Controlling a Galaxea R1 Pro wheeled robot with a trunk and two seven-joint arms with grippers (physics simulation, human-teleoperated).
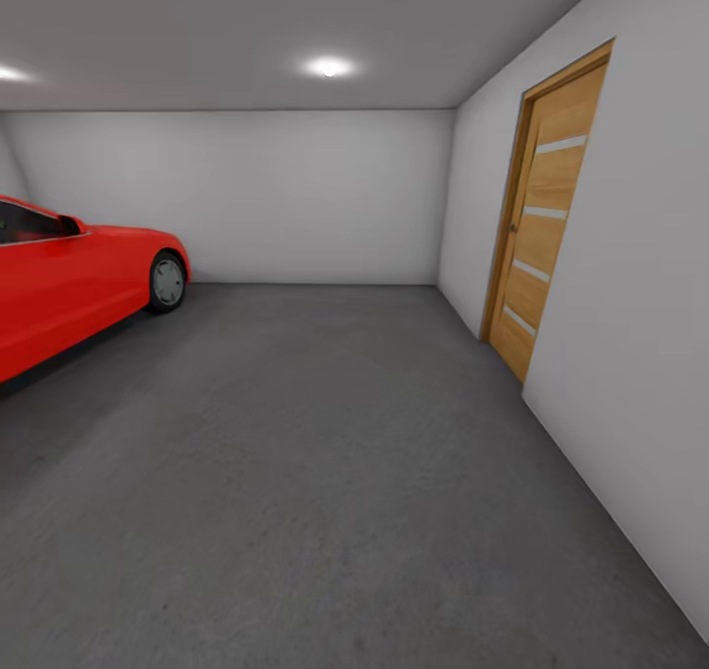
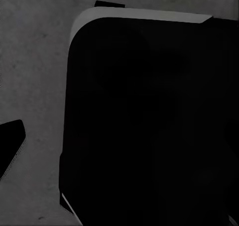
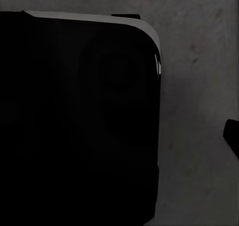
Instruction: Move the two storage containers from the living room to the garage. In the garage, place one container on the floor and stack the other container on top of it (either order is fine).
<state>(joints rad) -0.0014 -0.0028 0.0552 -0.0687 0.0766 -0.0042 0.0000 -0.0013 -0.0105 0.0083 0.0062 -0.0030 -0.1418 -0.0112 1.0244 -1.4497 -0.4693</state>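
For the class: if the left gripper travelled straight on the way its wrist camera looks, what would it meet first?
Probably the dark grey floor, seen beside a large black body that may be the robot's own; depth is unclear.

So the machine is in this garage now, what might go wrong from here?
1. No orange bin shows on the grey floor, so the stack may not be started; I can't tell whether it carries one.
2. The red car stands close on the left: a wide turn might scrape it.
3. The wooden door and white wall crowd the right side.
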